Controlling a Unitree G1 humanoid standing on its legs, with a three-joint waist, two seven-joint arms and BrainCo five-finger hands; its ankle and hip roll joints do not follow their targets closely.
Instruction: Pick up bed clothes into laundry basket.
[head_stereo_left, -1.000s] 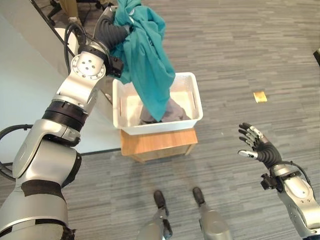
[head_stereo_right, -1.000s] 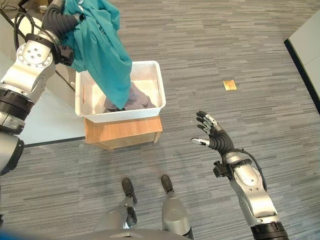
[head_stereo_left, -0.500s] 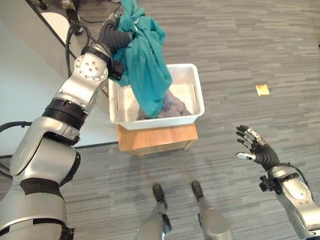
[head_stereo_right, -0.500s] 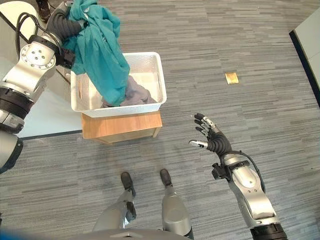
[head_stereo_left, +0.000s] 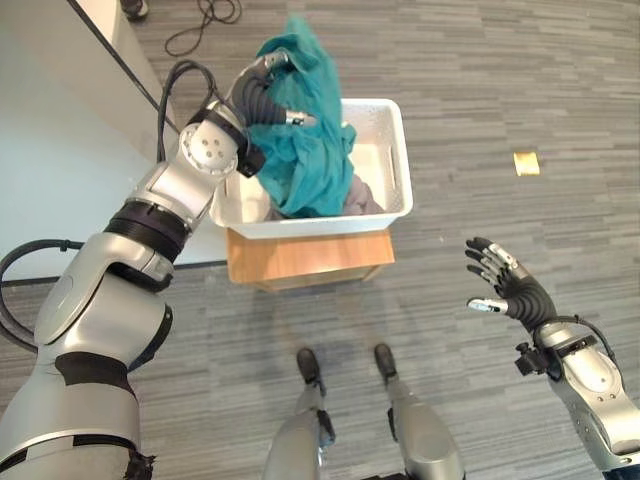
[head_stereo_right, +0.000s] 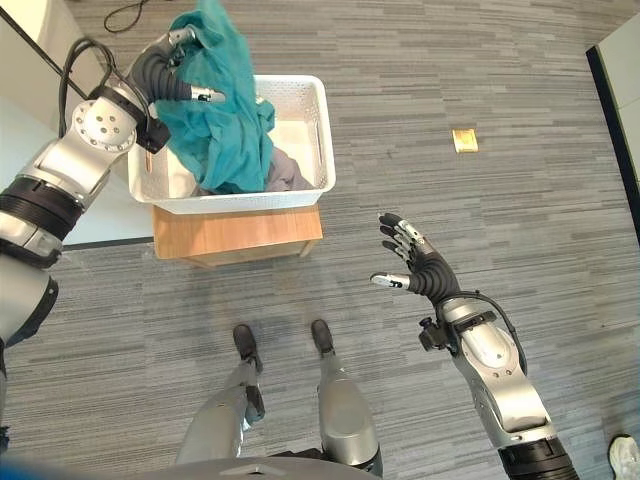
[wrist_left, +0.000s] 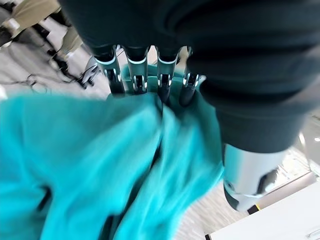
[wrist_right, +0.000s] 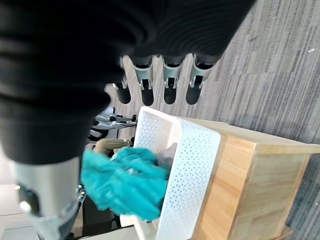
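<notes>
A teal cloth (head_stereo_left: 308, 150) lies bunched in the white laundry basket (head_stereo_left: 400, 150), on top of grey clothes (head_stereo_left: 366, 203). Its upper fold still rises over the basket's far left corner. My left hand (head_stereo_left: 262, 90) is there, fingers and thumb straight, with the fingertips (wrist_left: 137, 82) tucked against the teal cloth (wrist_left: 100, 165). My right hand (head_stereo_right: 415, 268) hangs open over the floor to the right of the basket (wrist_right: 192, 170), holding nothing.
The basket sits on a low wooden stand (head_stereo_left: 305, 258). A white panel runs along the left, touching the stand. A small yellow item (head_stereo_left: 526, 163) lies on the grey floor to the right. A shoe (head_stereo_right: 625, 455) shows at the bottom right corner.
My left hand has come down and lowered the hanging teal cloth into the basket, and its fingers have straightened. The right hand has barely moved. The camera has shifted.
</notes>
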